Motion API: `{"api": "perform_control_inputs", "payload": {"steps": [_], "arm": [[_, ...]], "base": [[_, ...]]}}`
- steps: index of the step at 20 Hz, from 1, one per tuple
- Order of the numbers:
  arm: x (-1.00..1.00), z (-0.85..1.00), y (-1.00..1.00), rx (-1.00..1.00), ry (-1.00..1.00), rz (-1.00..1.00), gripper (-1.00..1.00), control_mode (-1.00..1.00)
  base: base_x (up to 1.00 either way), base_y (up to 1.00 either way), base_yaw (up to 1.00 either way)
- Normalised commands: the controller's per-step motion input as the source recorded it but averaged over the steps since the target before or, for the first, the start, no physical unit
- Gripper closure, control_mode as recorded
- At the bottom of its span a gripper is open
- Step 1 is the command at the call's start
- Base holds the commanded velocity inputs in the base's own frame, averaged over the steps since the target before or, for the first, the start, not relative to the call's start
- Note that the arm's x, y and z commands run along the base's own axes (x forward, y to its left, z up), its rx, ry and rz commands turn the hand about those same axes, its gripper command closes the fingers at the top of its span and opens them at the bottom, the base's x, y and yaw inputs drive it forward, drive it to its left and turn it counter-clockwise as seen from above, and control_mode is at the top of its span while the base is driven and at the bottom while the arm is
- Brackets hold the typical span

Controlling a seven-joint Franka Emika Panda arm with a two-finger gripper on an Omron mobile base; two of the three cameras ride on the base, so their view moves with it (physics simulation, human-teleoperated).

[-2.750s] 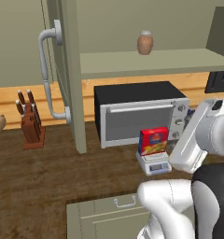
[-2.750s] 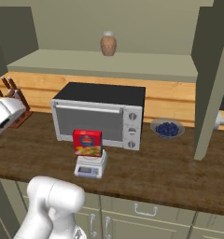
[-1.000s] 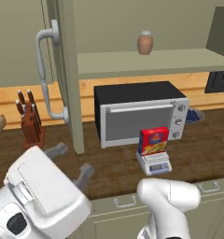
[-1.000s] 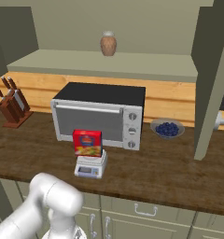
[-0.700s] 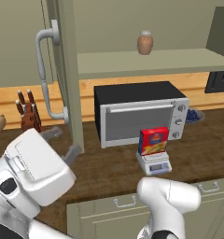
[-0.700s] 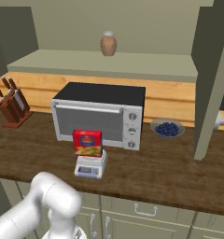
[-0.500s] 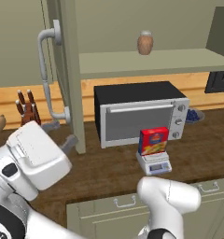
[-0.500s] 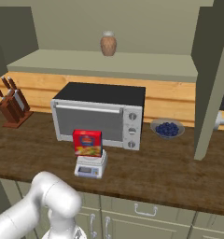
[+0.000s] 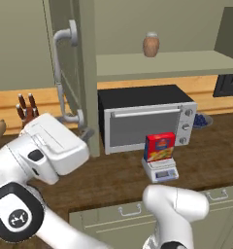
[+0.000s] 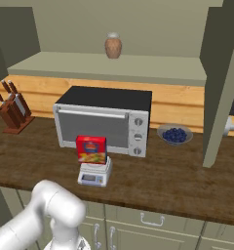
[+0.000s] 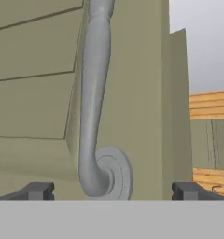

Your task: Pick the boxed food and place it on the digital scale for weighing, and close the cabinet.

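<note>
The cabinet hangs above the worktop with its left door swung out toward the robot, so the door edge and long curved handle face into the room. That is why the arm reaches far to the left: closing the door looks like the step in hand. The right door also stands out from the cabinet, edge-on in the right base view. On the open shelf sits a brown jar, and below it a black-and-silver oven stands on the worktop, with a knife block to one side and a bowl of blueberries to the other.

The digital scale sits in front of the oven, and the boxed food stands upright on its platform, so the weighing part seems done.

The end effector is spread wide and grasps nothing; its two fingertips flank the lower foot of the handle, close to the door face, apparently lined up either to hook the bar or to push the door shut.
</note>
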Motion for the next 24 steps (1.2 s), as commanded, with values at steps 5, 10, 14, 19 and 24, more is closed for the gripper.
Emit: {"api": "perform_control_inputs", "payload": {"steps": [5,10,14,19,24], "arm": [[0.58,0.00,-0.87,0.08,-0.12,0.20,-1.00,-1.00],[0.87,0.00,-0.82,0.10,-0.02,0.21,-1.00,-1.00],[1.00,0.00,-0.66,0.12,0.05,0.17,-1.00,-1.00],[1.00,0.00,-0.52,0.11,0.15,0.12,-1.00,-1.00],[1.00,0.00,-0.36,0.09,0.17,0.07,-1.00,-1.00]], "base": [[0.00,0.00,0.00],[0.00,0.00,0.00],[0.00,0.00,0.00],[0.00,0.00,0.00],[0.00,0.00,0.00]]}}
